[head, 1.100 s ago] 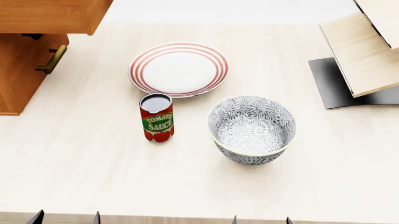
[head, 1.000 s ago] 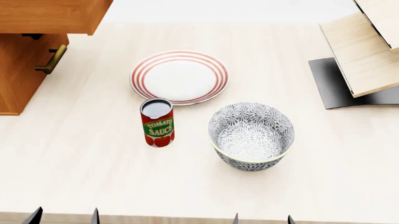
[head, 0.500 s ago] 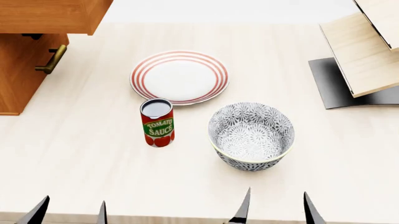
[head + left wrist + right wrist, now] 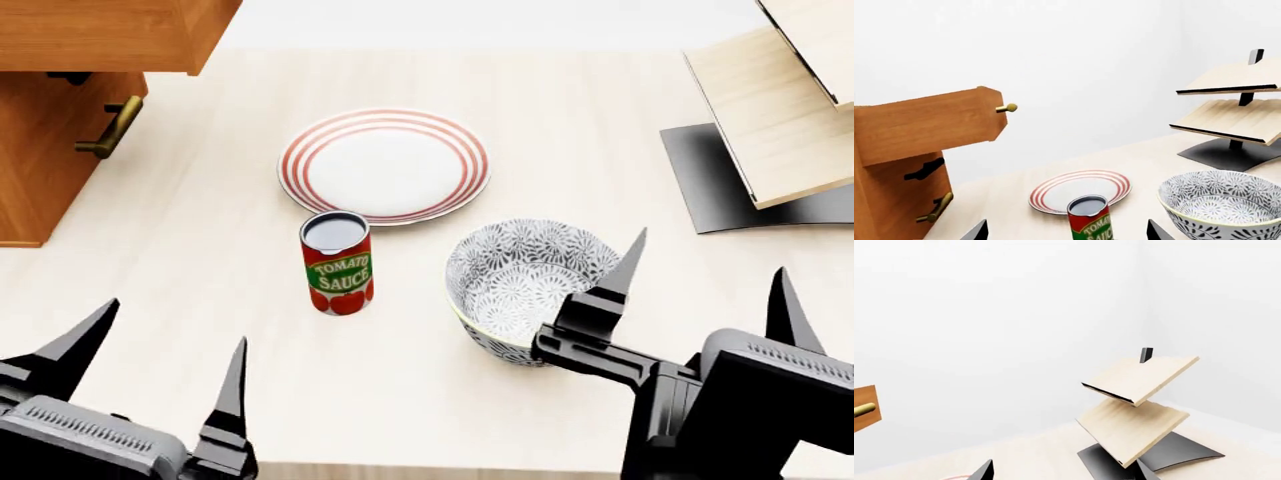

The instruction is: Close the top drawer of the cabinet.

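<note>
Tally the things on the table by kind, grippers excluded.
Cabinet with the top drawer pulled out: 1
Striped plate: 1
Tomato sauce can: 1
Patterned bowl: 1
Light-wood rack on a dark base: 1
Total: 5

Red-striped plate (image 4: 383, 165), grey-patterned bowl (image 4: 534, 275)
</note>
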Motion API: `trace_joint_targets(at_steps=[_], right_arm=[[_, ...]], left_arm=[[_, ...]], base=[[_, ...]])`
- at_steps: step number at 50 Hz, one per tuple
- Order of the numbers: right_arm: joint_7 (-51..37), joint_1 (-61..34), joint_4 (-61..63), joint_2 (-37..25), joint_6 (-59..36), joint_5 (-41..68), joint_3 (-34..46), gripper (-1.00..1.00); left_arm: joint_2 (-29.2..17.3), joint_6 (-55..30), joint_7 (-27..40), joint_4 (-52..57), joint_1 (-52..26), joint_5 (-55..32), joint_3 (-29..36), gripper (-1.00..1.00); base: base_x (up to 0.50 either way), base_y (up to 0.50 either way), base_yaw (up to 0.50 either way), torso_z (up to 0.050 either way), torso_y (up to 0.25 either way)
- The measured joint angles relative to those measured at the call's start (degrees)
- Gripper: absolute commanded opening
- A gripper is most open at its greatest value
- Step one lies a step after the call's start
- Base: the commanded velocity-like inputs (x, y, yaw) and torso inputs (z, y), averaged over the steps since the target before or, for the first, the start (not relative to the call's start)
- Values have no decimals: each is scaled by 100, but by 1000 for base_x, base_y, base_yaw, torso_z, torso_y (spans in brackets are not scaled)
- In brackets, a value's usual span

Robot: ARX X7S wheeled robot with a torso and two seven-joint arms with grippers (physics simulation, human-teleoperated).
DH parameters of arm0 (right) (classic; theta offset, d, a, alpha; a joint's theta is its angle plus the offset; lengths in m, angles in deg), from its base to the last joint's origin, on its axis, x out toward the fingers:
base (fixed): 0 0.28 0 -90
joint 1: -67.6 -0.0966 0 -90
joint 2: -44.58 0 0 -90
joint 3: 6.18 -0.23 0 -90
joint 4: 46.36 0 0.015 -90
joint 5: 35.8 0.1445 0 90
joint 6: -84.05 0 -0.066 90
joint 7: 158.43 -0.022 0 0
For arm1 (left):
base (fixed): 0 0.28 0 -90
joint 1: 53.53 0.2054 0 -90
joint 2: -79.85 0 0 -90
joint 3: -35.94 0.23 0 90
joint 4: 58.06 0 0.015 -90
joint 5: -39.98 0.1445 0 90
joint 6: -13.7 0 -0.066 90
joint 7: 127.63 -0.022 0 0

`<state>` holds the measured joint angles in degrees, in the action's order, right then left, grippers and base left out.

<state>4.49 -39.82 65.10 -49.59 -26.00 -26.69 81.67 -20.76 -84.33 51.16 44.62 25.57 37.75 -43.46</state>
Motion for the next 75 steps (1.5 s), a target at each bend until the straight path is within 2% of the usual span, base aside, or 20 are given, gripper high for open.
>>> trace_joint_targets(at_steps=[8, 16, 25, 36, 45, 54, 68, 75], right_arm=[[-306, -352, 409, 61, -649, 286, -61, 100], [-704, -588, 768, 92, -1330, 536, -137, 100], [-993, -772, 983, 35, -1786, 671, -96, 100], [-1342, -849, 1199, 26, -2061, 894, -397, 100], [-1532, -876, 1359, -35, -2248, 1066, -550, 100], [-1649, -905, 1595, -117, -2473, 1320, -721, 100], [-1775, -949, 1903, -223, -2755, 1645, -860, 100], [-1857, -966, 1956, -254, -2814, 1709, -851, 100]], left_arm=[[-134, -1575, -333, 705, -1376, 490, 681, 100], [-152, -2454, -730, 529, -2862, 894, 1336, 100], [-33, -2596, -1101, -485, -4313, 1225, 2054, 100], [147, -2003, -1317, -2369, -5576, 1824, 3184, 100], [353, -1424, -1393, -3895, -6237, 2427, 4189, 100], [581, -1103, -1370, -4961, -6558, 2816, 4845, 100], [902, -1326, -910, -5679, -6553, 2929, 5300, 100], [981, -1944, -400, -5823, -6755, 2252, 6229, 100]], base=[[0, 0, 0, 0, 0], [0, 0, 0, 0, 0], [0, 0, 0, 0, 0], [0, 0, 0, 0, 0], [0, 0, 0, 0, 0], [0, 0, 0, 0, 0], [232, 176, 0, 0, 0], [427, 313, 0, 0, 0]])
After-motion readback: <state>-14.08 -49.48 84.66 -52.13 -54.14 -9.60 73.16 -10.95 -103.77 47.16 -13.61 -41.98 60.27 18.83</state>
